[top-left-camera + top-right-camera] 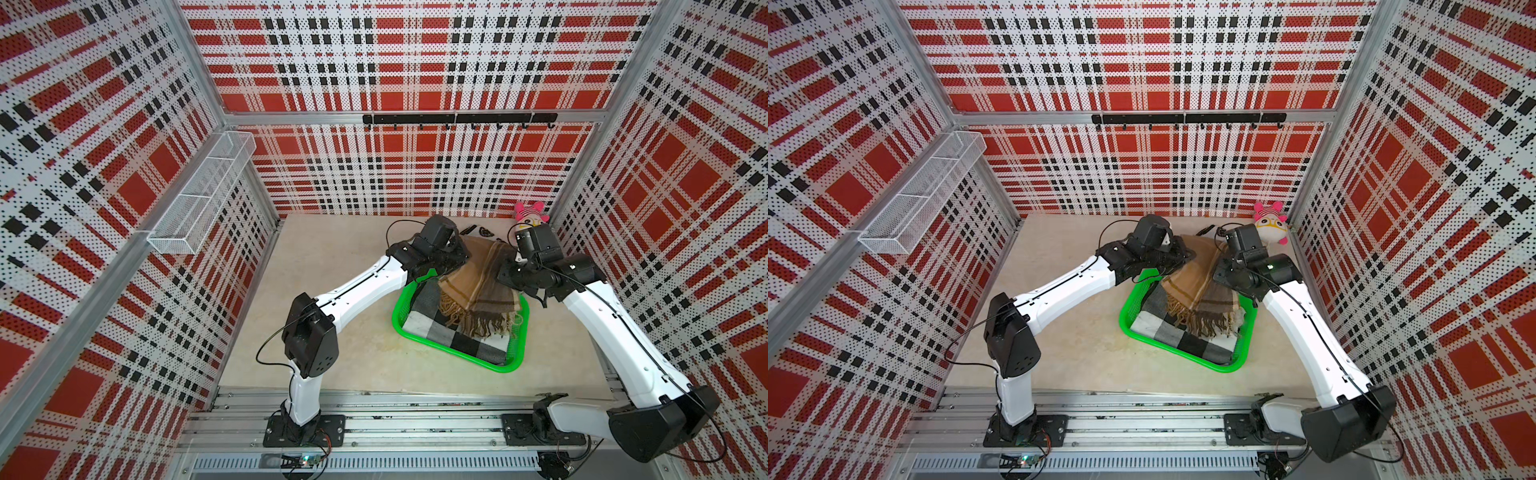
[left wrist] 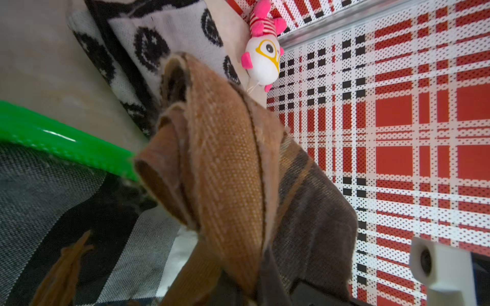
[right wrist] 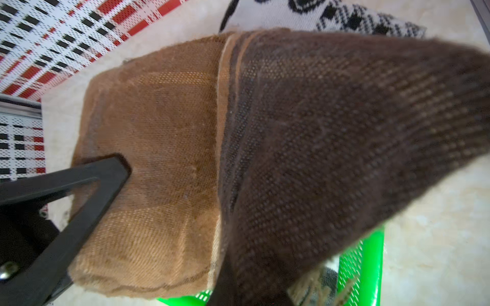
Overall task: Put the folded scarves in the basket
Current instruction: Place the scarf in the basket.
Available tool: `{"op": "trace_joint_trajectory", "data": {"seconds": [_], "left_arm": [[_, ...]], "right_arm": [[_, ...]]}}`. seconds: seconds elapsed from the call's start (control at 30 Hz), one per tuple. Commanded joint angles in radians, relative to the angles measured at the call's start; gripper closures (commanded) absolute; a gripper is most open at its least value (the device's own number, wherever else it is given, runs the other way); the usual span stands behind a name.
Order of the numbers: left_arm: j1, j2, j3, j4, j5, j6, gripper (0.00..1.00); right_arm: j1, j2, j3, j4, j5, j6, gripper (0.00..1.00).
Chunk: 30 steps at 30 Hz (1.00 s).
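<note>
In both top views we hold the fringed tan-and-brown woven scarf (image 1: pixel 478 282) between left gripper (image 1: pixel 459 254) and right gripper (image 1: pixel 506 270). Each is clamped on an edge, and the fringe trails into the bright green perforated plastic basket (image 1: pixel 397 318). In the left wrist view, the bunched scarf (image 2: pixel 225 164) sits beside the basket (image 2: pixel 66 140) rim. In the right wrist view, the scarf (image 3: pixel 331 132) spreads above the basket (image 3: pixel 371 265) corner.

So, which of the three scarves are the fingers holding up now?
The brown fringed scarf, its far end lifted. The checked scarf lies flat in the basket; the black-and-white patterned scarf lies on the table.
</note>
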Motion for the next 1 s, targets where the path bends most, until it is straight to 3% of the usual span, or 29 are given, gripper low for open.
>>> {"op": "trace_joint_trajectory", "data": {"seconds": [0.0,0.3,0.97], "left_arm": [[0.001,-0.051,-0.110,0.054,-0.015,-0.008,1.00],[0.003,-0.125,-0.301,0.088,-0.039,-0.006,1.00],[0.042,-0.115,-0.447,0.058,-0.143,0.071,1.00]], "right_arm": [[0.001,-0.043,-0.074,0.010,-0.029,0.017,1.00],[0.078,-0.040,-0.257,0.087,-0.077,0.060,1.00],[0.126,0.036,-0.450,0.169,0.032,0.133,1.00]]}}
